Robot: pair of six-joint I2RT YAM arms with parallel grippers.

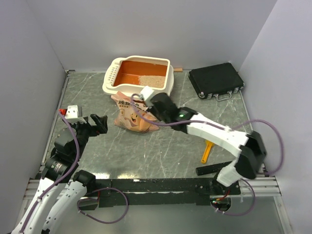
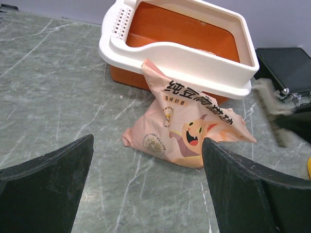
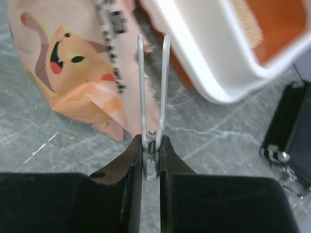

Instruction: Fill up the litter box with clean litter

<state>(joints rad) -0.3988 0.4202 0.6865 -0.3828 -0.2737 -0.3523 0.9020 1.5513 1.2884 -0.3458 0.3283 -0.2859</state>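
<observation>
white arm links [image 1: 219, 132], black joints [image 1: 251, 156], looping purple cables [image 1: 282, 146], black wedge-shaped claw fingers [image 2: 43, 189], green light [image 1: 182, 115] on right wrist

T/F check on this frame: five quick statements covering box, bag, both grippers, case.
1. The litter box already holds some litter. True.
2. The bag stands inside the box. False: it lies on the table in front of it.
3. The left gripper is open and empty. True.
4. The right gripper is wide open. False: it is closed on a thin white clip.
5. The black case sits left of the box. False: it sits to the right.
</observation>
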